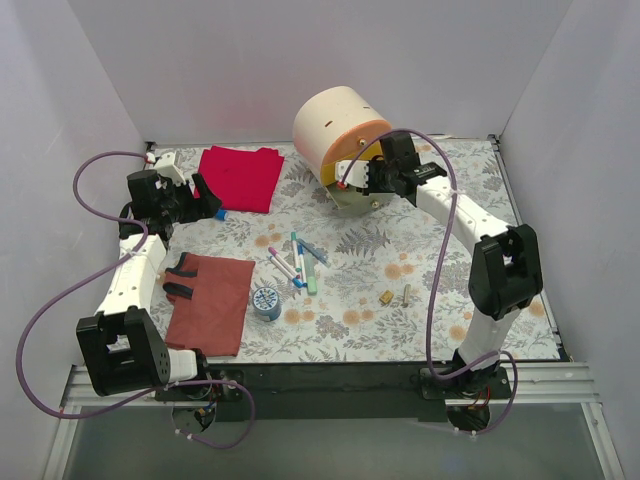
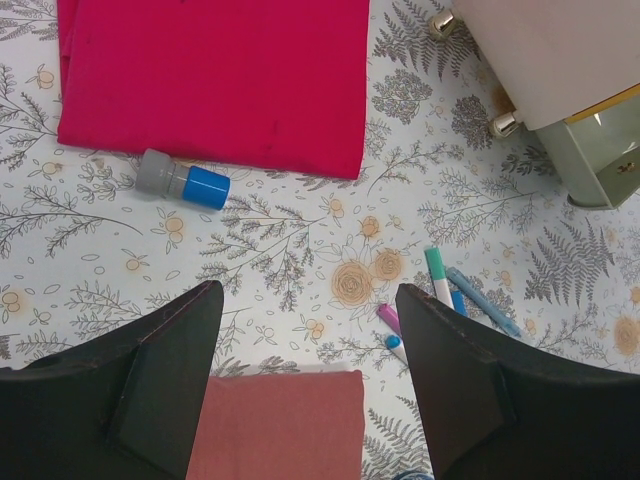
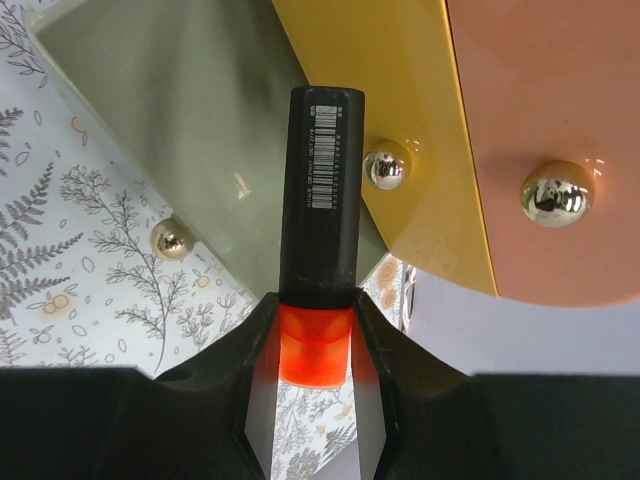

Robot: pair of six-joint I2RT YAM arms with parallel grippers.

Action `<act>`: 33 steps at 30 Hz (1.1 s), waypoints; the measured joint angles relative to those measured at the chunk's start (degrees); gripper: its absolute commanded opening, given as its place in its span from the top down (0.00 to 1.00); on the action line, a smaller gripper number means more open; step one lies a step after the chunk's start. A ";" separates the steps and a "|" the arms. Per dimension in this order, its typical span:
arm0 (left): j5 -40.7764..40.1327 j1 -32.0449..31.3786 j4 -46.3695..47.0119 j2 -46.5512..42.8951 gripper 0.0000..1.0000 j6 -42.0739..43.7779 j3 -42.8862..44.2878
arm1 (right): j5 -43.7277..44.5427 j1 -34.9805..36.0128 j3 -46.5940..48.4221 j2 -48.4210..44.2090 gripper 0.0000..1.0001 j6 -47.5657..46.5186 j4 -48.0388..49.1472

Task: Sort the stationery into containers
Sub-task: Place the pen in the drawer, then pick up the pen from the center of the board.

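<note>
One highlighter (image 3: 322, 190), pinched at its orange end in my right claw (image 3: 315, 345), points its long axis over the pulled-out olive drawer (image 3: 180, 110) at the far side of the desk (image 1: 420, 260); my left claw (image 2: 305, 300) hangs spread, well apart.

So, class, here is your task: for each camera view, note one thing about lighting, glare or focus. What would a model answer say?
Top external: soft, even light, with only a faint shadow under the cabinet. Left wrist: the table print is sharp, while the dark fingers of the left tool show little detail. Right wrist: bright glare spots on the gold knobs, and the barcode on the highlighter is crisp.
</note>
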 measured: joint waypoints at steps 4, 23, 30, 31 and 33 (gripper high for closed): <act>0.00 0.00 0.02 0.00 0.30 0.00 0.00 | 0.26 -0.13 0.76 2.25 0.73 -1.53 0.79; 0.17 0.00 0.02 0.00 0.30 -0.02 -0.17 | -7.52 -2.14 10.75 2.21 0.37 16.48 -7.30; 0.17 0.00 0.00 -0.07 0.30 -0.17 -0.24 | -18.56 2.62 9.46 1.42 0.46 38.58 -11.41; 0.15 0.00 0.00 -0.11 0.30 -0.17 -0.24 | -18.82 3.82 8.63 1.42 0.47 39.91 -11.50; 0.13 0.00 -0.04 -0.17 0.30 -0.17 -0.26 | -19.32 7.54 6.95 2.10 0.50 42.82 -12.09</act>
